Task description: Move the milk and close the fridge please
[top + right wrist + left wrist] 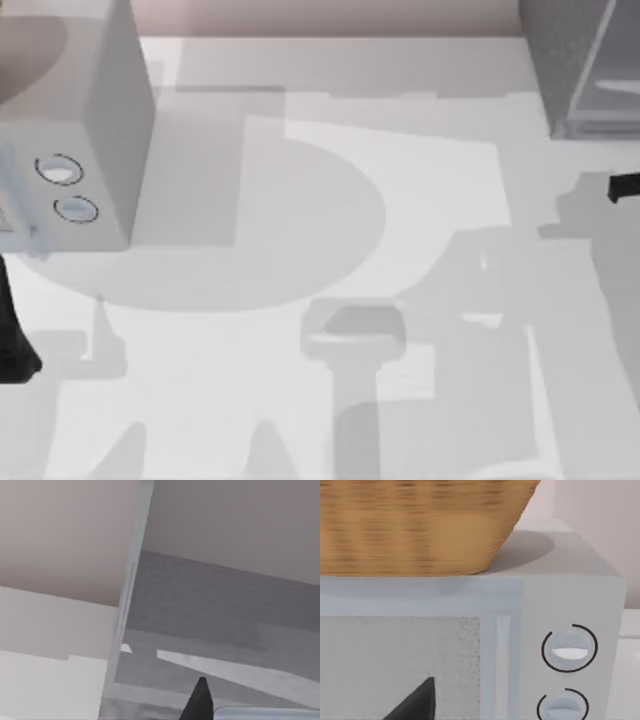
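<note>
Right gripper (pixel 622 187) sat beside the fridge (pixel 580 60), can't tell its grip; putting the milk into the open fridge looked next

The fridge (pixel 585 65) stands at the table's (pixel 400 200) far right corner, a dark grey speckled cabinet cut off by the top view's edge. Its side wall has a paler front edge, the speckled interior (pixel 210 605) exposed.
</note>
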`<move>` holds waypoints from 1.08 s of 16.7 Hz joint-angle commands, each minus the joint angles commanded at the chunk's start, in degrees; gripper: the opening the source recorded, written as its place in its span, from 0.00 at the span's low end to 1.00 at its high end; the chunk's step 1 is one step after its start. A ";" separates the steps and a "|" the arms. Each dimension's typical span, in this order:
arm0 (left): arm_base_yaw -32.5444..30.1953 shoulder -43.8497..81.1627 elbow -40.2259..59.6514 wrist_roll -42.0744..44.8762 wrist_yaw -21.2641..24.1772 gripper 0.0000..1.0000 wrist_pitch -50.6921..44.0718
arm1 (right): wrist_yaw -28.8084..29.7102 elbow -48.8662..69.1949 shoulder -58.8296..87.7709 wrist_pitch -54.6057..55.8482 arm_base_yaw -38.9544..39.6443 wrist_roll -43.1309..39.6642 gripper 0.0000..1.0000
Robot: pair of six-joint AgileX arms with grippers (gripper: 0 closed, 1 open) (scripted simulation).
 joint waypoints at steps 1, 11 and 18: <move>0.00 0.00 0.00 0.00 0.00 1.00 0.00 | -1.53 -0.88 -0.78 1.82 -1.05 3.49 0.00; 0.00 0.00 0.00 0.00 0.00 1.00 0.00 | -5.29 -2.68 -2.57 6.13 -3.32 11.72 0.00; 0.00 0.00 0.00 0.00 0.00 1.00 0.00 | -8.03 10.42 9.42 2.62 -7.00 11.18 0.00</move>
